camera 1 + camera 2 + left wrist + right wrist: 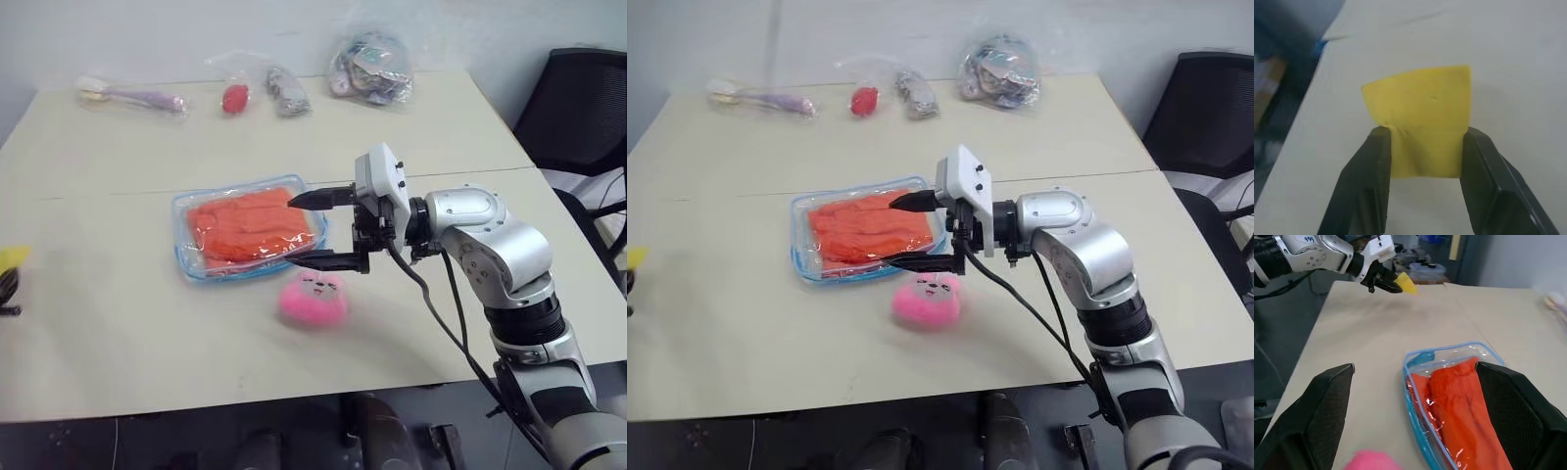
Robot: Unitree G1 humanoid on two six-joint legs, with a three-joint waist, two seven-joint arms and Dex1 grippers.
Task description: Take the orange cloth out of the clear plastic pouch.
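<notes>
On the beige table (118, 323), the right gripper (315, 230) stands agape beside the clear plastic pouch (186, 208), while the left gripper (1422, 147) clamps a yellow piece (1422, 105).

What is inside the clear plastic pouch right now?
The orange cloth fills the clear plastic pouch, bunched in folds. Anything beneath the cloth is covered and cannot be seen.

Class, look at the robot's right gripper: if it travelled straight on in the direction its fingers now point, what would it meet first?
Most likely the clear plastic pouch holding the orange cloth. The right gripper is open, fingers spread either side of the pouch's near end, though its height above the pouch is hard to judge.
</notes>
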